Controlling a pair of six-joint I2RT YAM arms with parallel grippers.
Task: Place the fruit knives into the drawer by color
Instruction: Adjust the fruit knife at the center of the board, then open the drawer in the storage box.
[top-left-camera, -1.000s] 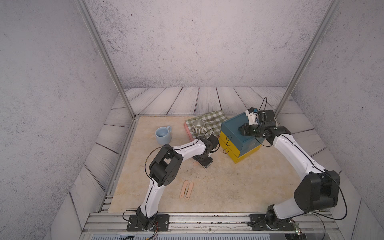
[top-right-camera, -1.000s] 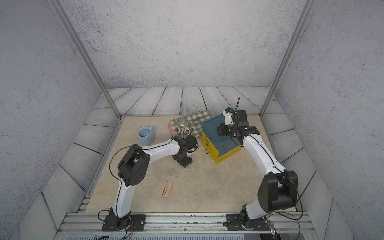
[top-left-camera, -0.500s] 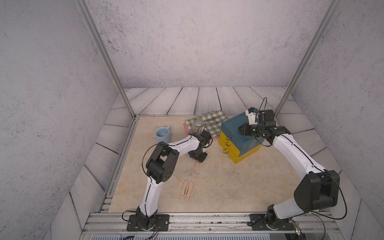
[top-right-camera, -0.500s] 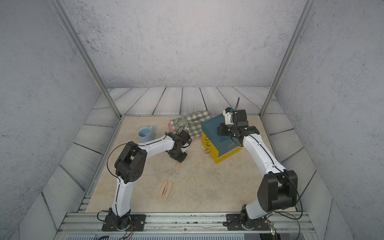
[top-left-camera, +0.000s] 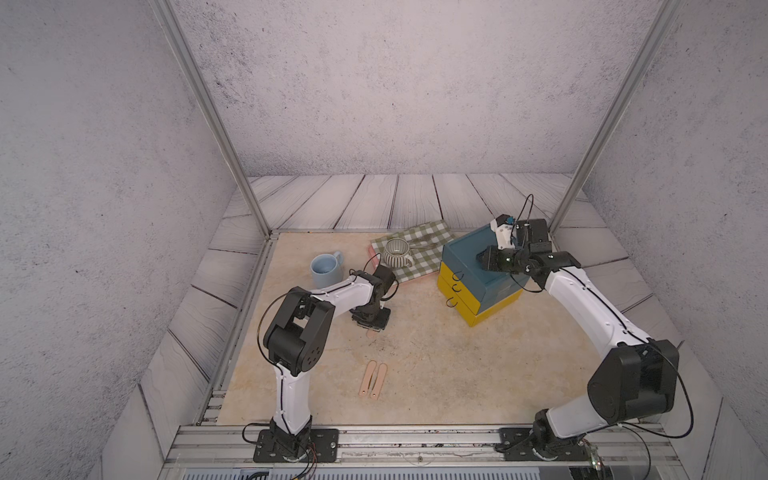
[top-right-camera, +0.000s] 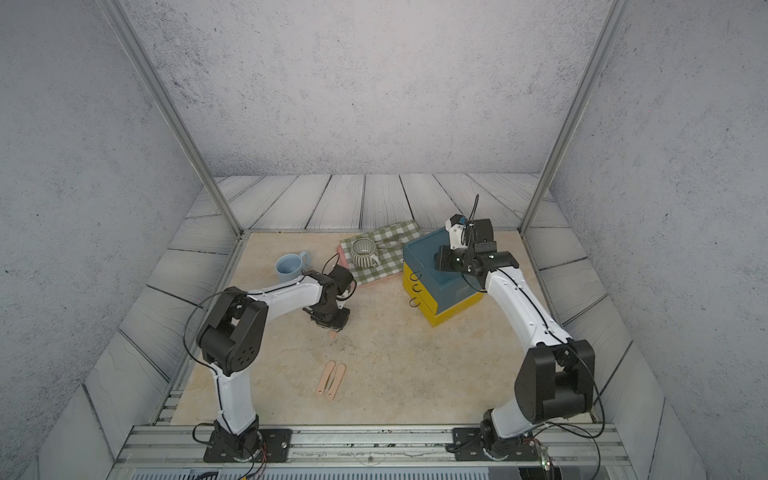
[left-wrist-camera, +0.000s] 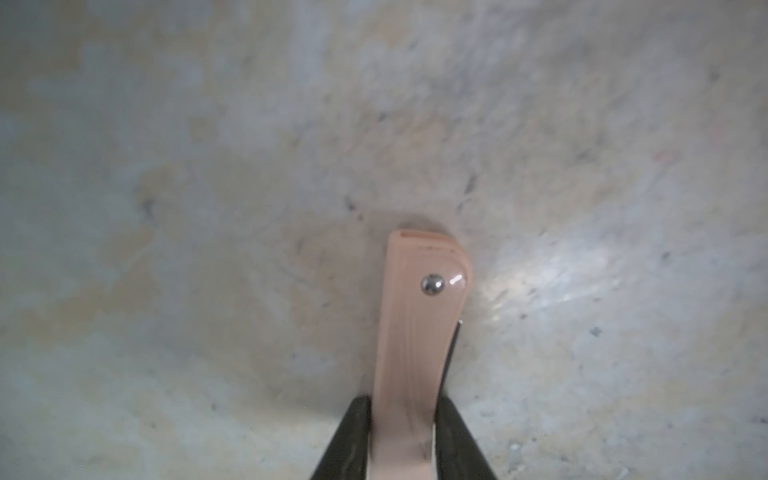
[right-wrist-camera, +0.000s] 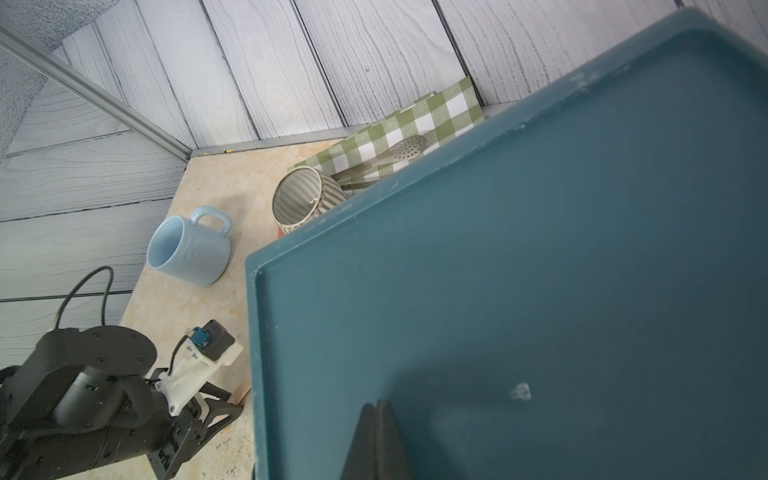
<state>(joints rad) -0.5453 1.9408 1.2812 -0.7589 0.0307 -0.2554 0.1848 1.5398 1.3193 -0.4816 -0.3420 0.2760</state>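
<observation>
My left end effector (left-wrist-camera: 402, 406) has just narrowed from wide to a pinch on a peach-pink knife (left-wrist-camera: 419, 316). The jaws press its two sides, and its rivet end points out ahead. Over the last second this arm also slid across the tabletop (top-left-camera: 419, 357), away from the drawer (top-left-camera: 461, 251). I cannot tell whether the knife has lifted yet, so I cannot judge whether the pick is made. Two more peach-pink knives (top-left-camera: 372, 379) lie side by side nearer my base. My right end effector (right-wrist-camera: 377, 409) is closed tight and empty, unmoved over the drawer's teal top. All three fronts look shut, so one likely needs pulling open first.
</observation>
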